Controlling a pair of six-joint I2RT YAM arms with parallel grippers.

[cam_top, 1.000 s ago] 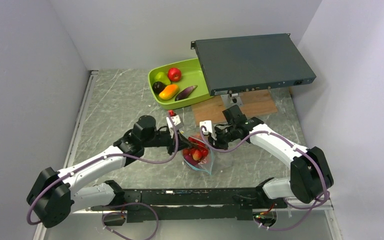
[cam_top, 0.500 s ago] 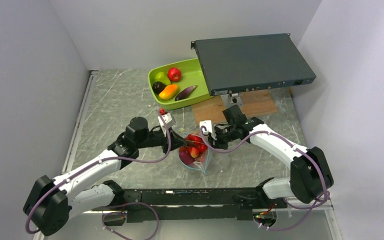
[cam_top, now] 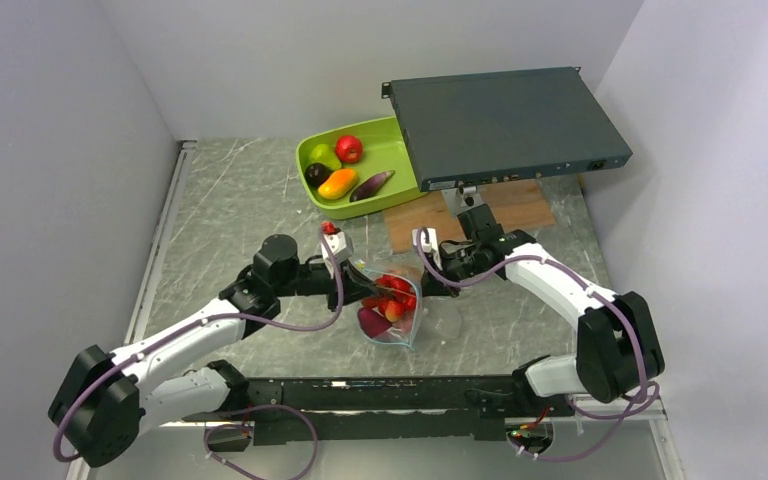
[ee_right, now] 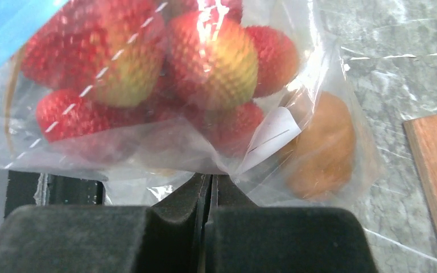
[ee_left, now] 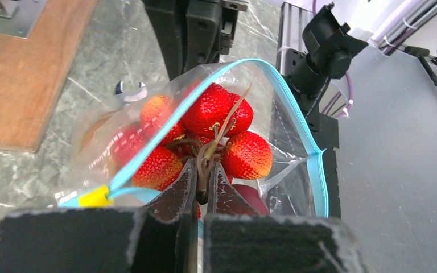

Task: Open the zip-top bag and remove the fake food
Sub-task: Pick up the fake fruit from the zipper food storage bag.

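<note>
At the middle of the bench point(cam_top: 230, 200), the left pincer point(ee_left: 202, 187) is clamped on the stem of the red bunch point(ee_left: 216, 131) inside the open bag point(cam_top: 392, 318), the right pincer point(ee_right: 210, 182) pinches the bag's clear wall, and 5 fruits point(cam_top: 338, 183) lie in the green tray point(cam_top: 388, 135) behind.

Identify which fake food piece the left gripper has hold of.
The red bunch in the zip-top bag: the left gripper is shut on its brown stem. The fruits in the green tray lie free.
</note>
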